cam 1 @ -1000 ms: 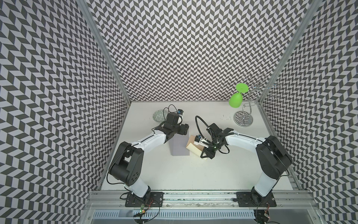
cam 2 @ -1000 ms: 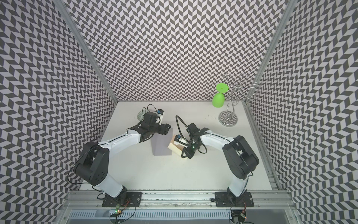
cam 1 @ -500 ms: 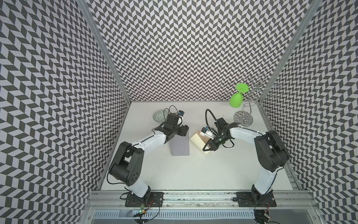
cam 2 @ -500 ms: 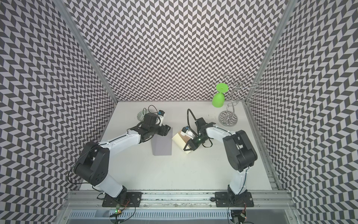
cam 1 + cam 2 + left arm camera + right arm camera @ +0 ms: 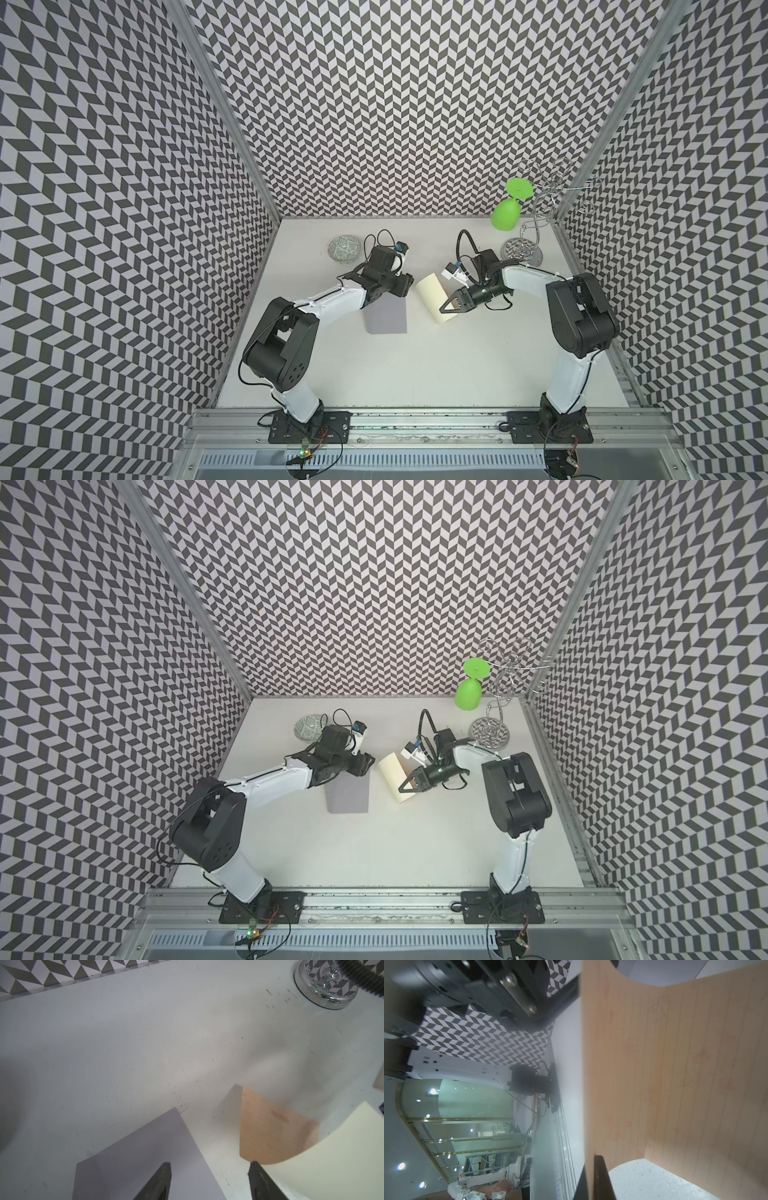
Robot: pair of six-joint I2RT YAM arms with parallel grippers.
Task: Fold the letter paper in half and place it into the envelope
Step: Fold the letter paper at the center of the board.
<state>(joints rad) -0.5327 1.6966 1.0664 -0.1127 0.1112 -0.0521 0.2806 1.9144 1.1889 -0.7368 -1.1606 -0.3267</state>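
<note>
Black-and-white chevron walls closed in three sides, behind and to either flank of the left gripper and right gripper. A scuffed white tabletop lay beneath both. An aluminium rail ran along the open front, well apart from them. Past it, the right wrist view showed a brass-trimmed glass partition and bright ceiling spotlights.
</note>
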